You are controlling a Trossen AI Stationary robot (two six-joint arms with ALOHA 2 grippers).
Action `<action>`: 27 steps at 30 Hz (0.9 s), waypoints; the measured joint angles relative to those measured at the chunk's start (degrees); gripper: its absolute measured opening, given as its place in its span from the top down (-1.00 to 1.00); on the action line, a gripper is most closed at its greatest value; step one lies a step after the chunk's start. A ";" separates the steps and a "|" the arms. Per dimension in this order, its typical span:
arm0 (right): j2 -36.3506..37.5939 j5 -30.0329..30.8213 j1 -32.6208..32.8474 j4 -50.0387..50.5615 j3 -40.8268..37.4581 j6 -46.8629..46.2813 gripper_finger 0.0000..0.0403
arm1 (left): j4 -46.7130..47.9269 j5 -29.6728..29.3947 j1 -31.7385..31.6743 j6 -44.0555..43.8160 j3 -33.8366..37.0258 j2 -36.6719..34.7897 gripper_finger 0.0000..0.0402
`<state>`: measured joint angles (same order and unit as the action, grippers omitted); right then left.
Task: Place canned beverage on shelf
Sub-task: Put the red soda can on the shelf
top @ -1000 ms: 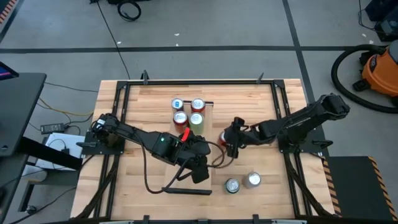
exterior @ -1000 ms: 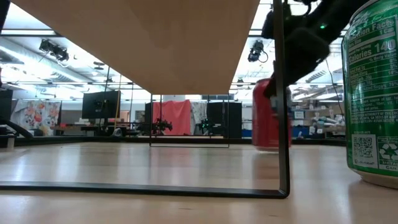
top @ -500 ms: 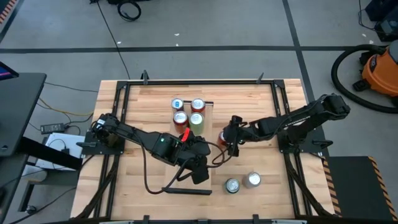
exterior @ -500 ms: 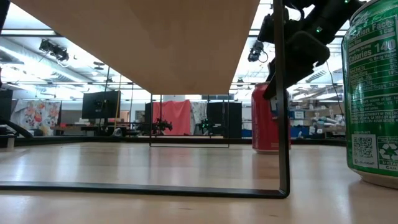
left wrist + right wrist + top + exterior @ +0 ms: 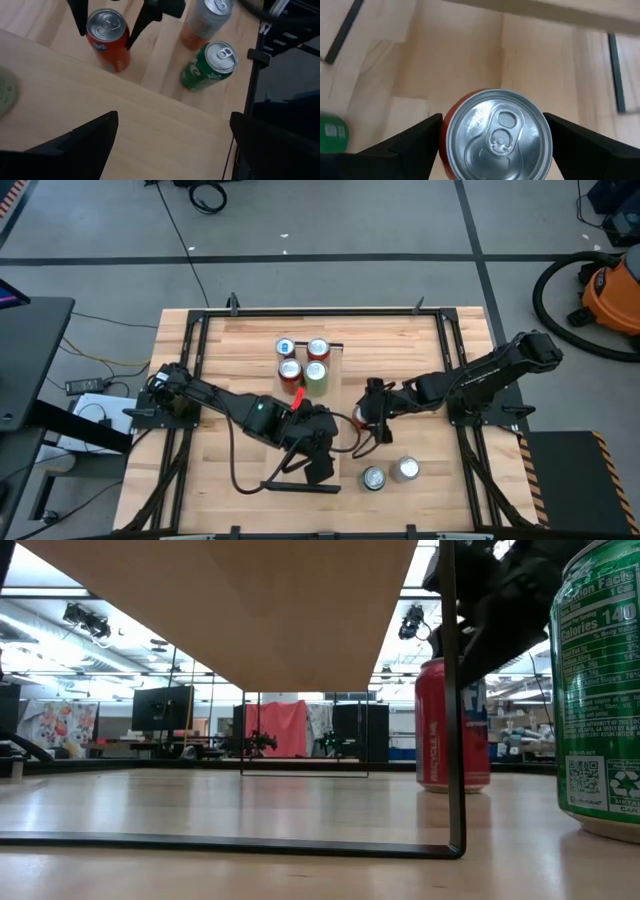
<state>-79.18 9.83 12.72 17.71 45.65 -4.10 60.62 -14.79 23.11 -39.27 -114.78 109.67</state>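
Item: red can (image 5: 496, 135), upright on the table just right of the shelf (image 5: 312, 420). Rigid, smooth, likely slippery and dentable; take mid-wall, level. My right claw (image 5: 366, 412) straddles it, fingers closed on its sides. Left claw (image 5: 318, 462) open over the shelf.

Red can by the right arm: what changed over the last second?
The right end effector moved toward the near edge, fingers still either side of the red can, which went with it and now stands on the table. The left end effector also shifted nearer. The shelf and four cans on it stayed.
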 joint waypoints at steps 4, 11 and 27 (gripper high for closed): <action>0.00 6.71 -0.33 3.11 0.00 -8.47 -0.72 | 0.00 -0.04 -0.08 0.00 0.00 0.00 -0.97; 0.02 11.36 -0.91 5.21 0.00 -10.29 -0.72 | 0.00 -0.09 -0.50 -0.02 0.00 0.00 -0.97; 5.01 8.31 0.26 8.46 2.23 -3.25 -0.89 | 0.04 -0.04 -0.46 -0.02 0.00 0.00 -0.97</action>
<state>-74.17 18.14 12.99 26.17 47.88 -7.35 60.66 -14.83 22.65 -39.29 -114.78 109.67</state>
